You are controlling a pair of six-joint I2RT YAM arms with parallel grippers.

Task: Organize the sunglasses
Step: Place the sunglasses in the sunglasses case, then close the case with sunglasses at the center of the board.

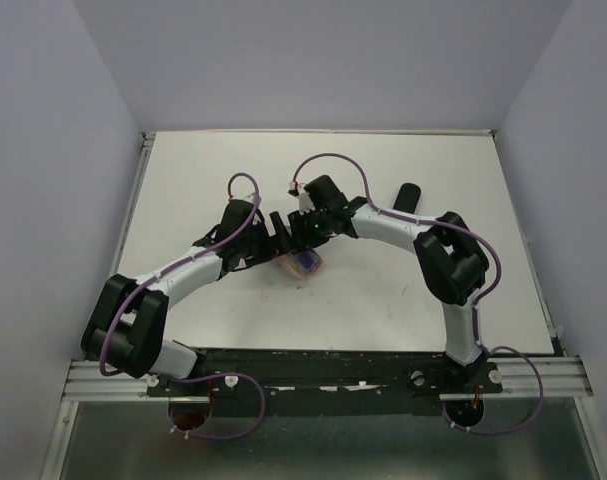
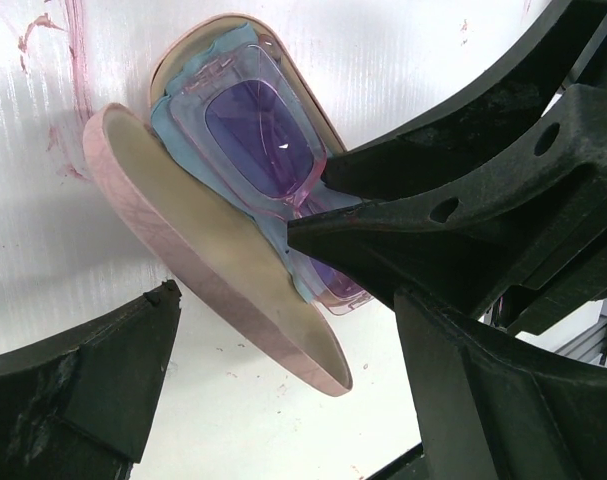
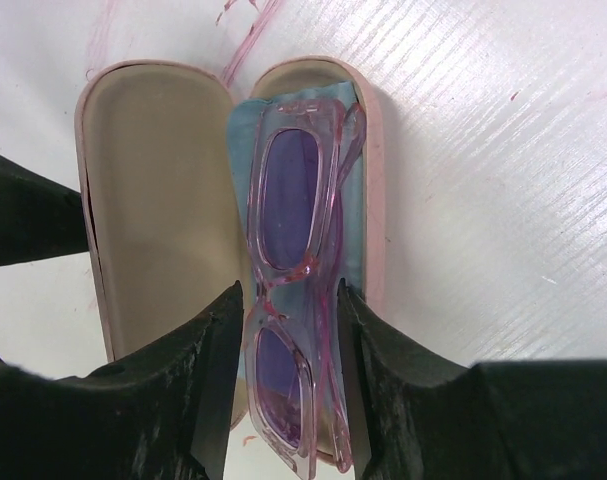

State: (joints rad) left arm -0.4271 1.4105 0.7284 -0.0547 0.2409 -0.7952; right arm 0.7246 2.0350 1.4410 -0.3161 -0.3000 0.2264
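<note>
A pale pink-purple pair of sunglasses [image 3: 288, 190] lies folded on a light blue cloth [image 3: 245, 130] in the base of an open pink case [image 3: 375, 200]. The case's lid [image 3: 153, 200] is laid open to the left. My right gripper [image 3: 288, 290] is open, one finger on each side of the frame near its bridge, very close to it. My left gripper [image 2: 283, 300] is wide open beside the case, the raised lid edge [image 2: 213, 270] between its fingers, untouched. From above, both grippers meet over the case [image 1: 303, 265] at mid-table.
A black oblong case [image 1: 408, 195] lies on the white table behind the right arm. Pink marker stains [image 2: 53, 30] mark the table [image 2: 43, 230] beside the pink case. Grey walls close in the table on three sides.
</note>
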